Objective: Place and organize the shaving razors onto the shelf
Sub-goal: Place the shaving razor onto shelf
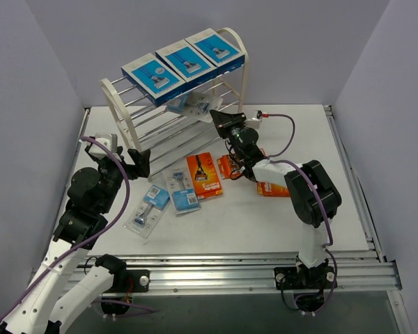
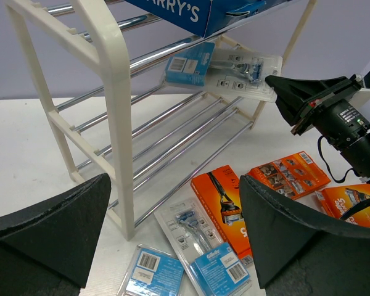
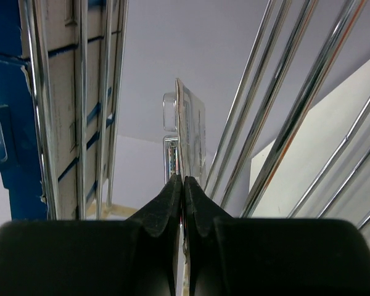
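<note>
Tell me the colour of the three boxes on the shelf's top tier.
The boxes are blue; the top external view shows it best.

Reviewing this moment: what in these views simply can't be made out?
Top view: one orange pack lies mostly under the right arm.
Right wrist view: the clear pack in the right gripper shows edge-on; its face is unseen.
Left wrist view: a blue box is cut off by the top edge.
</note>
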Controlling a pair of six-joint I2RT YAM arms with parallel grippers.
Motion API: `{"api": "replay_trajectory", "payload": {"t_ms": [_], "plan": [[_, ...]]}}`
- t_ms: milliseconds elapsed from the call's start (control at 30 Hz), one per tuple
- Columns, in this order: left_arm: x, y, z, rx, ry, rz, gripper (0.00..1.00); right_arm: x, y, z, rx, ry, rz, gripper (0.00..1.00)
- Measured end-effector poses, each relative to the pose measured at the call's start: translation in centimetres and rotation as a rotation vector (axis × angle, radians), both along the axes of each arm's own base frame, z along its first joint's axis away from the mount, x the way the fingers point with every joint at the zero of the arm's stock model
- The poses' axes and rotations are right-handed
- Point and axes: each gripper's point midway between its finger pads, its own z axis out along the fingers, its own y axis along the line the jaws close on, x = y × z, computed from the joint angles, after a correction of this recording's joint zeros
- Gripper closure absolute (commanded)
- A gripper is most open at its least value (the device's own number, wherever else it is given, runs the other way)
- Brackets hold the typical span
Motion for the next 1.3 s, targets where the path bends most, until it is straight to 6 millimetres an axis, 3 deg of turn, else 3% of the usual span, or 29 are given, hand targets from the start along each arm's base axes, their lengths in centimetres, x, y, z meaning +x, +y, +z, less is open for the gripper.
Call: {"api": "replay_trajectory", "payload": {"t_ms": [700, 1300], "plan": [[0.2, -0.7, -0.4, 0.006, 0.014, -0.018, 0.06, 3.0, -5.4, 0.1, 0.102, 0.016, -0.332, 1.00], [0.1, -2.1, -1.0, 0.016, 0.032, -0.061, 0.06, 5.9, -6.0, 0.2, 0.095, -0.008, -0.459, 1.00]]}}
